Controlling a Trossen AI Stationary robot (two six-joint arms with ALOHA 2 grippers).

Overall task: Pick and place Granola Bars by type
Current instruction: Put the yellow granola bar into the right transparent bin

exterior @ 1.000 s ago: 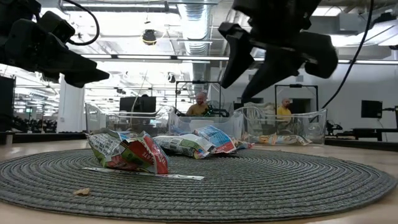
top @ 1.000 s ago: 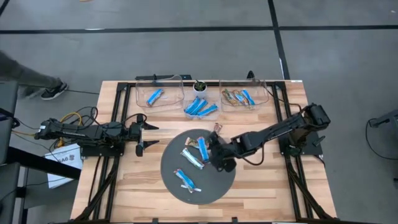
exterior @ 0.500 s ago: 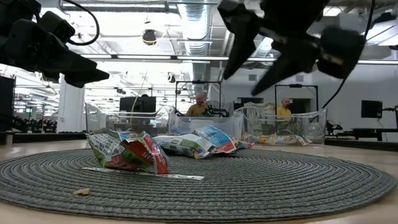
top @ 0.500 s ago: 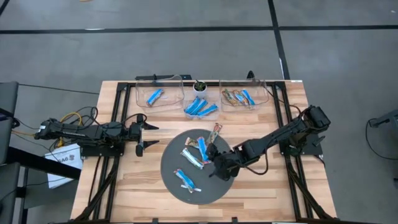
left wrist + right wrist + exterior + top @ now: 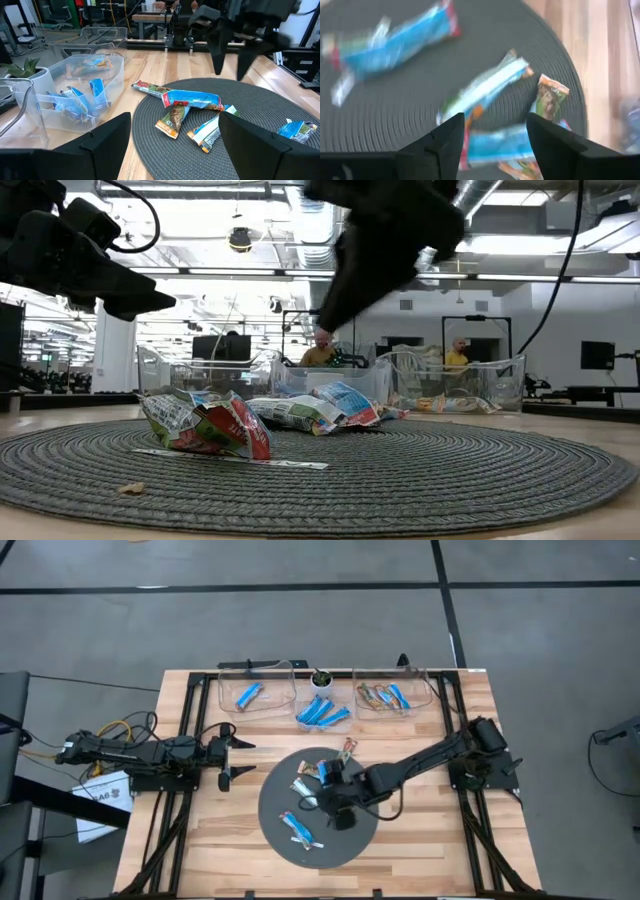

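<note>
Several foil granola bars lie flat on a round dark mat: a blue-and-white one at the near side, two more mid-mat, and a tan one at the far rim. My right gripper hovers open above the mat's middle. In its wrist view it looks down on a blue bar, a white-blue bar and a tan bar. My left gripper waits open at the table's left, level with the mat.
Three clear bins stand along the far edge: the left one holds one blue bar, the middle several blue ones, the right tan and blue ones. A small potted plant sits between them. People show beyond the table in the low view.
My right gripper has swung over the mat toward the table's left and near edge, from above the mat's right part to its middle, staying above the bars. The bars have kept their places. My left arm has stayed still.
</note>
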